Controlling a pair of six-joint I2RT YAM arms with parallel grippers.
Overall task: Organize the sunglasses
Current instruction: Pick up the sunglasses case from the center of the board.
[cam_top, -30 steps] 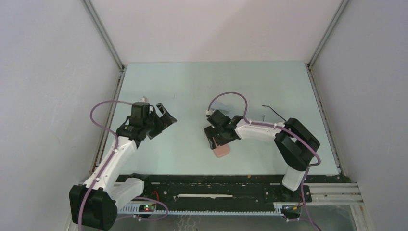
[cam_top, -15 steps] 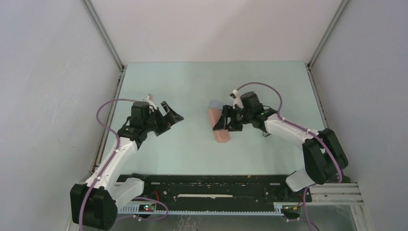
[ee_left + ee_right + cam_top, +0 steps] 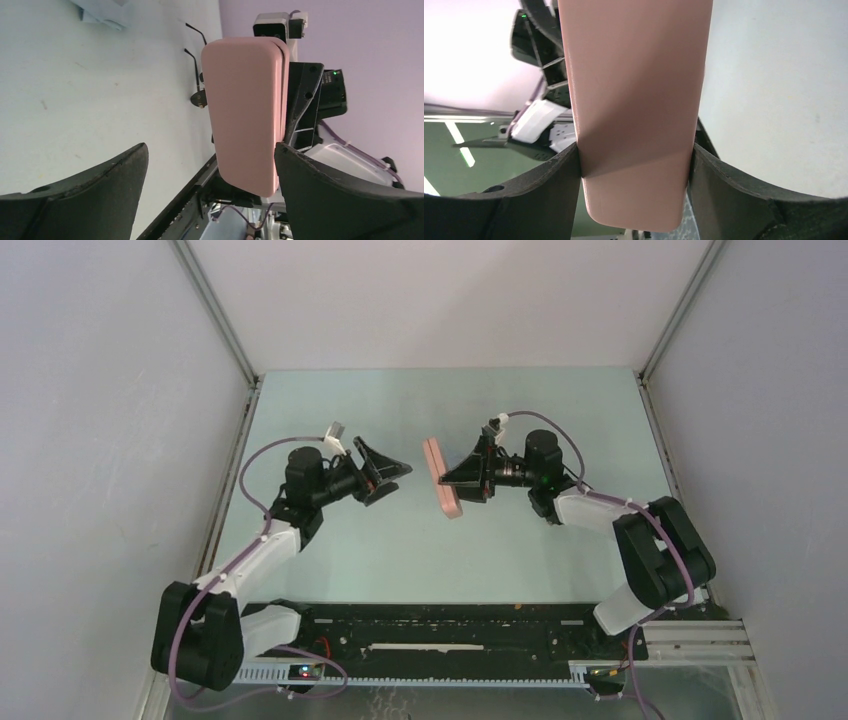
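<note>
Pale green table (image 3: pixel 350 540) inside white walls, arms coming in from the near edge. Big change over the last second: the pink case (image 3: pixel 441 477) was lying flat on the table with the right arm over it; now it's off the surface, turned on edge and held mid-air between the two arms. The right gripper (image 3: pixel 465 478) is pinching the case across its width, both fingers tight on its sides in the right wrist view. The left gripper (image 3: pixel 392 480) has swung inward, jaws spread wide and empty, facing the case's long face with a gap only on the left side in its wrist view. The sunglasses (image 3: pixel 198 98) lie on the table past the case, untouched, with the grey-blue cloth (image 3: pixel 107 12) further off. My read: this sets up a two-handed opening of the case, lid looks closed, so the glasses aren't packed yet and the task is early.
</note>
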